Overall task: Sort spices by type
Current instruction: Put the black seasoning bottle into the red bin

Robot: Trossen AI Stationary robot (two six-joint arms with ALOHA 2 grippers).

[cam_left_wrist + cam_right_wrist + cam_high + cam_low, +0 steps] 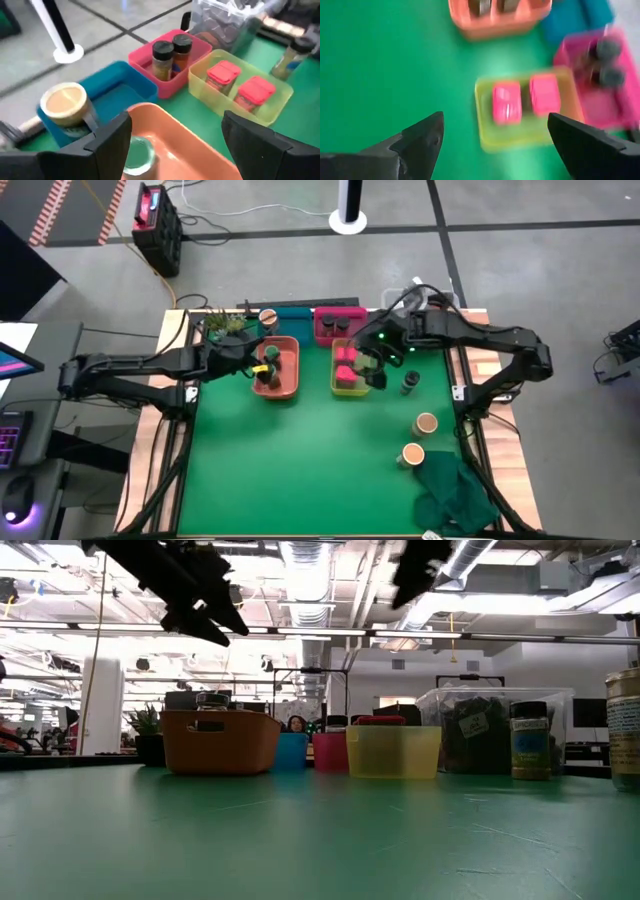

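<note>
My left gripper point(250, 362) point(177, 145) hangs open and empty over the orange tray point(165, 127), where a green-topped jar point(137, 152) sits. My right gripper point(372, 372) point(492, 150) hangs open and empty above the yellow tray point(485, 135), which holds two spice jars with red-pink lids point(507, 102) point(240, 85). Two dark-capped bottles point(171, 55) stand in the pink tray point(325, 332). One tan-topped jar point(65, 102) stands in the blue tray point(117, 82). Two more tan-topped jars point(426, 423) point(412, 454) and a dark-topped jar point(410, 383) stand on the green mat.
The trays stand in a row near the far edge, with a clear box of clutter point(490, 725) to their right. A crumpled green cloth point(455, 492) lies at the near right corner. The near and middle mat point(300, 470) is open green surface.
</note>
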